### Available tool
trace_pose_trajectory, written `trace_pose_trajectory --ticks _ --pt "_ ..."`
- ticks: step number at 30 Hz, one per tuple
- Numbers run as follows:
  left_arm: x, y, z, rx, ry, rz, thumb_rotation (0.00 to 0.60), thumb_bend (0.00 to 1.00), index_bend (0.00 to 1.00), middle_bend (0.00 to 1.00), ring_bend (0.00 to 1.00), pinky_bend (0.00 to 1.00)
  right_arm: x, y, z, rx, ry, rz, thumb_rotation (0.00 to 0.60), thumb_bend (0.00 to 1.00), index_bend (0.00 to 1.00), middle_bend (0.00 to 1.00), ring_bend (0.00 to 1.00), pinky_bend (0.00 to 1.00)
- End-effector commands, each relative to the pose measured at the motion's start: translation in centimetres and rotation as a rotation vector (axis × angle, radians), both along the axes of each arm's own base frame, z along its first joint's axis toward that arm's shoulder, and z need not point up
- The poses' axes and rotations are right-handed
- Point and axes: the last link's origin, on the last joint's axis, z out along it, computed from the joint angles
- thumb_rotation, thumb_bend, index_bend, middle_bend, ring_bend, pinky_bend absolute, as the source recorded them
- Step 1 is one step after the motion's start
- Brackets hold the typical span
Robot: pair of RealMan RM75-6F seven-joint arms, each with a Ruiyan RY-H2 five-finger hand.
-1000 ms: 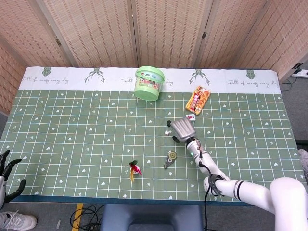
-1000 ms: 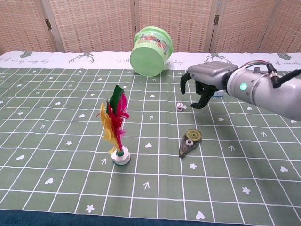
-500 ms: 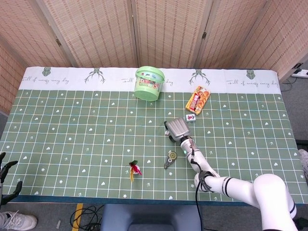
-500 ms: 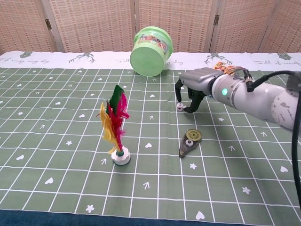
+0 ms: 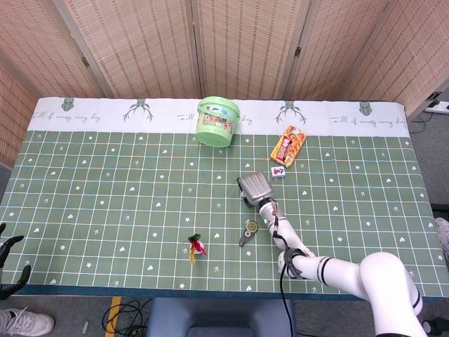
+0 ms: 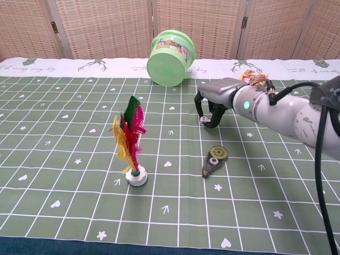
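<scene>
Right hand sits over the small white die, near the middle of the table, a bit toward the right edge. Fingers curl downward like a claw, spread around the die; fingertips flank it on both sides. Cannot tell whether they touch it: the die still looks to be resting on the green cloth, not lifted. In the head view the right hand covers most of the die.

Left hand shows only at the front left corner in the head view, reaching over the table edge, fingers apart, holding nothing.

Around the right hand:
- correction tape dispenser lies flat just toward the front edge from the die, apart from the hand
- feather shuttlecock stands upright on its white base, nearer the front edge, well left of the dispenser
- green bucket lies tipped on its side at the back edge, on the white border strip
- orange snack packet lies toward the back right of the hand
- small white-and-blue block lies just beside the hand on its right
</scene>
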Motion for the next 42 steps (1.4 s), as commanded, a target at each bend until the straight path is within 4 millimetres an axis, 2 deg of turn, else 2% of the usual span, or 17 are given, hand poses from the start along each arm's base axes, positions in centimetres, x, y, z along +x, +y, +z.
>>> trace_pose_trajectory --ticks 1,12,17,24,29,34,38,42 --pt "0.0 0.0 0.0 0.001 0.001 0.002 0.600 0.39 0.24 0.02 0.02 0.09 0.0 0.0 -0.1 0.002 0.002 0.000 0.600 0.27 0.50 0.98 1.00 1.00" --pt "-0.2 0.0 0.0 0.001 0.002 0.006 0.600 0.39 0.24 0.02 0.03 0.09 0.2 -0.2 -0.4 0.002 0.006 0.004 0.600 0.30 0.55 0.99 1.00 1.00" --pt "-0.3 -0.1 0.1 0.003 0.003 0.010 0.600 0.39 0.24 0.02 0.02 0.09 0.3 -0.1 0.3 -0.010 -0.028 0.006 0.600 0.31 0.58 0.99 1.00 1.00" --pt "-0.2 0.0 0.1 0.004 -0.001 0.004 0.600 0.39 0.24 0.02 0.02 0.09 -1.4 1.1 3.7 -0.044 -0.057 0.034 0.600 0.31 0.59 0.99 1.00 1.00" --pt "0.0 0.2 -0.2 -0.004 -0.004 -0.008 0.600 0.39 0.24 0.02 0.03 0.09 -3.6 2.6 6.8 -0.097 -0.106 0.045 0.600 0.31 0.60 0.99 1.00 1.00" --pt "0.8 0.8 -0.7 -0.019 -0.008 -0.038 0.600 0.39 0.24 0.02 0.03 0.09 -6.1 4.0 8.7 -0.107 -0.100 0.027 0.600 0.32 0.60 0.99 1.00 1.00" --pt "1.5 1.1 -0.8 -0.022 -0.008 -0.059 0.600 0.39 0.24 0.02 0.03 0.09 -6.6 4.4 9.8 -0.122 -0.101 0.010 0.600 0.32 0.62 0.98 1.00 1.00" --pt "1.9 1.1 -0.9 -0.028 -0.005 -0.066 0.600 0.39 0.24 0.02 0.02 0.09 -5.9 4.9 11.1 -0.176 -0.187 0.041 0.600 0.32 0.62 0.98 1.00 1.00"
